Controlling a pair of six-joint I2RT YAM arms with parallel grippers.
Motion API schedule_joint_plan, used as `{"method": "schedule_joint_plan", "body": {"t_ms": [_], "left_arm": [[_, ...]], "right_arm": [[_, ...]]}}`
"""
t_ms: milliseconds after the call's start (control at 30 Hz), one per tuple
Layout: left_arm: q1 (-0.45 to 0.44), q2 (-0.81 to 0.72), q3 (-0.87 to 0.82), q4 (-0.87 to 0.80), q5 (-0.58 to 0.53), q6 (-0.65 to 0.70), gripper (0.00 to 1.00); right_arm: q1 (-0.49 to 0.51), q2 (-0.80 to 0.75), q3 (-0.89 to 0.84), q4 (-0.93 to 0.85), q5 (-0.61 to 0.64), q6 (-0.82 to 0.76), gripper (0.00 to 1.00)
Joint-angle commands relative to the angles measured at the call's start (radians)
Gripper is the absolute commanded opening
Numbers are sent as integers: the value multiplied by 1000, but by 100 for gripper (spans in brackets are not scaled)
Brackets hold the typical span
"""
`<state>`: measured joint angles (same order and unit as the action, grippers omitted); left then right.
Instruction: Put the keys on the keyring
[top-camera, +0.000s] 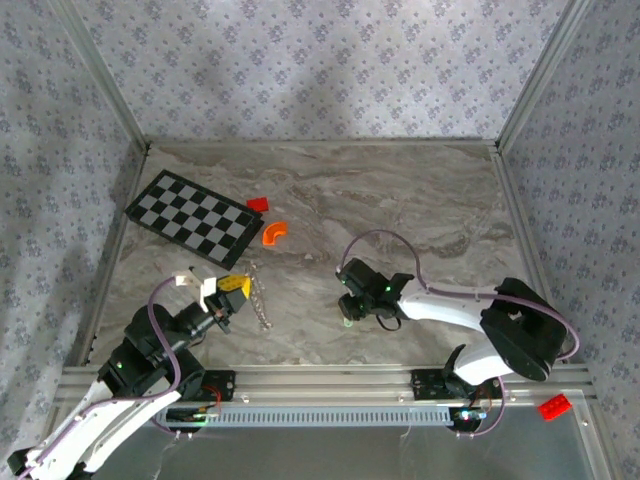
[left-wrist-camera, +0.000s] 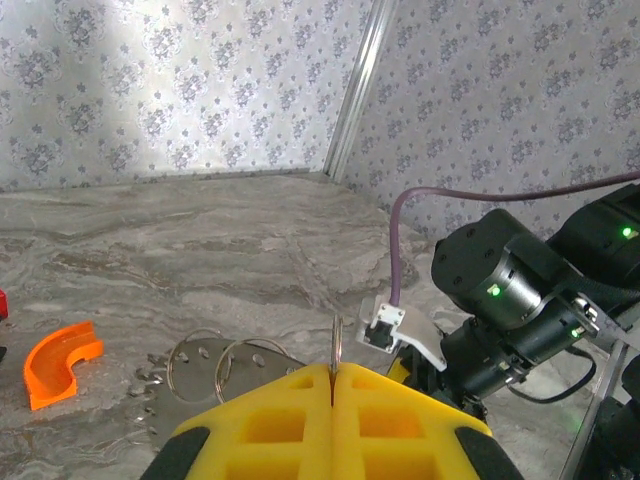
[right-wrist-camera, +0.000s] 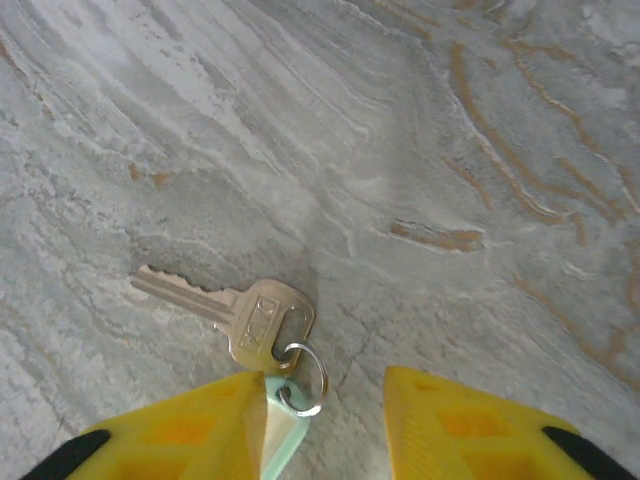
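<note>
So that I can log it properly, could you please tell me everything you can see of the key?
The key is pale brass-coloured metal, with a stamped head and toothed blade. It lies flat on the marbled table, blade pointing up-left in the right wrist view. A small silvery split ring through its head carries a mint-green tag, which lies right beside one finger of the open right gripper.
</note>
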<state>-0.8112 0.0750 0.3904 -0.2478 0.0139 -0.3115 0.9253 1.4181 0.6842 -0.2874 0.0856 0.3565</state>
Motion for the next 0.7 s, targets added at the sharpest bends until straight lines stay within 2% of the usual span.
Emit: {"method": "schedule_joint_plan", "body": {"t_ms": [0,100,267,400,667], "left_arm": [[5,0,21,58,17,17,0],[5,-3,16,61,22,15,0],[4,-3,13,63,36,14,0],[4,-3,10,69,47,11,0],[4,-1,8,71,57,11,0]], "right_arm": [[-1,-28,82,-164,-2,-3,42],[-21,-17,151,-275,-54,-45,44],[-110,17,258,-458,-178,-107,43],[-164,61,314,-512,-282,-174,43],[-170,210,366,-521,-331,-227,40]]}}
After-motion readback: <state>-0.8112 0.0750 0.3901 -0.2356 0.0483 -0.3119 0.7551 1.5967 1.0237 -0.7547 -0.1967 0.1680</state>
